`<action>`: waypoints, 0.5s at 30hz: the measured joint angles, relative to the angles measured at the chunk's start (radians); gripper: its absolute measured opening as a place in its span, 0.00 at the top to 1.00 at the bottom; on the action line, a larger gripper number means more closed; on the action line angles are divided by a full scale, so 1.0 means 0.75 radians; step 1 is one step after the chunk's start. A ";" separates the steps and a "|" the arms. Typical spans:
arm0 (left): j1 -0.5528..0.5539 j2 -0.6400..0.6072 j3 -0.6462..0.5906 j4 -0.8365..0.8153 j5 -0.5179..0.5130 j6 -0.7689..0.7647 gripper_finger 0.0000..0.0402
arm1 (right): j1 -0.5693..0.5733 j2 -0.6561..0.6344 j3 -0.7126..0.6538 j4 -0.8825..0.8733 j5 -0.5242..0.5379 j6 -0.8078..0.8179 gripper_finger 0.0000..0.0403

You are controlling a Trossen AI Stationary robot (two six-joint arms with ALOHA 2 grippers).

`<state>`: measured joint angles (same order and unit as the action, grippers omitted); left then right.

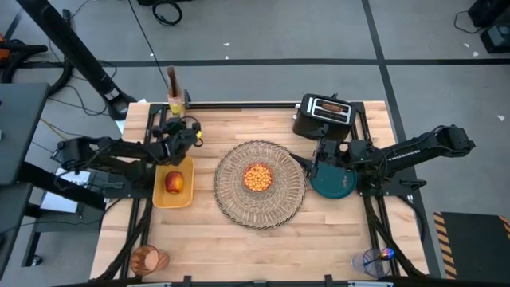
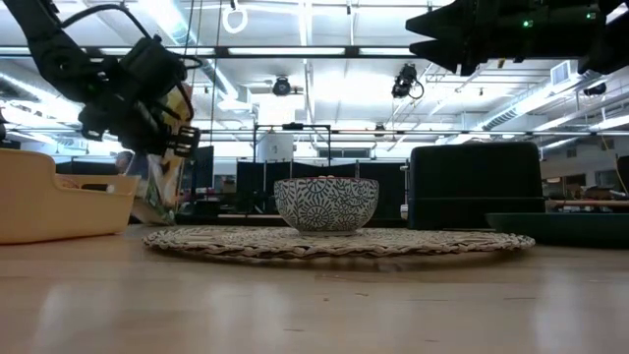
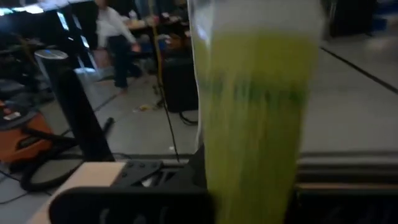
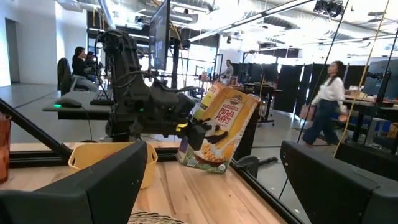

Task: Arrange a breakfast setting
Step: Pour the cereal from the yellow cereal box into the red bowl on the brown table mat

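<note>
The left pincer (image 1: 190,132) sits at the upper left of the surface (image 1: 239,239) in the high view, clamped on a cereal box (image 4: 217,127). The right wrist view shows the box tilted, its lower corner near the wood; whether it touches, I cannot tell. In the left wrist view the box (image 3: 255,118) fills the centre of the frame as a yellow-green blur.

The woven placemat (image 1: 259,185) lies at the centre of the surface, with the small patterned bowl (image 2: 325,205) standing upright on its middle — filled with orange cereal, as seen from above. The red apple (image 1: 174,182) rests in a yellow tray (image 1: 163,197) just left of the placemat.

The right pincer (image 1: 323,154) hangs over the left edge of the teal plate (image 1: 335,183), which lies just right of the placemat; its fingers (image 4: 93,186) stand wide apart, holding nothing. A black toaster (image 1: 322,115) with toast (image 1: 330,107) in its slot stands at the upper right. The orange cup (image 1: 147,259) is at the lower left corner, the blue spoon (image 1: 381,255) in a clear glass at the lower right.

People (image 4: 326,102) show in the room beyond.
</note>
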<state>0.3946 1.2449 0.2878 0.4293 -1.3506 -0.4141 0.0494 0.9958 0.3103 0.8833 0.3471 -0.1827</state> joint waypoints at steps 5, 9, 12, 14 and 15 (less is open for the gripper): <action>0.054 -0.001 0.000 -0.034 0.149 -0.011 0.87 | 0.000 0.000 0.000 -0.014 0.000 0.021 0.06; 0.063 -0.005 -0.001 -0.045 0.223 -0.026 0.73 | 0.000 0.000 0.000 -0.032 0.000 0.065 0.06; 0.060 -0.022 0.000 -0.095 0.268 -0.029 0.60 | 0.000 0.000 0.000 -0.041 0.000 0.080 0.06; 0.060 -0.049 0.000 -0.165 0.303 -0.068 0.52 | 0.000 0.000 0.000 -0.046 0.000 0.081 0.06; 0.064 -0.070 -0.001 -0.207 0.334 -0.107 0.49 | 0.000 0.000 0.000 -0.046 0.000 0.081 0.06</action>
<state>0.4430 1.1923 0.2874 0.2744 -1.0999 -0.4940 0.0494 0.9958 0.3103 0.8490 0.3470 -0.1223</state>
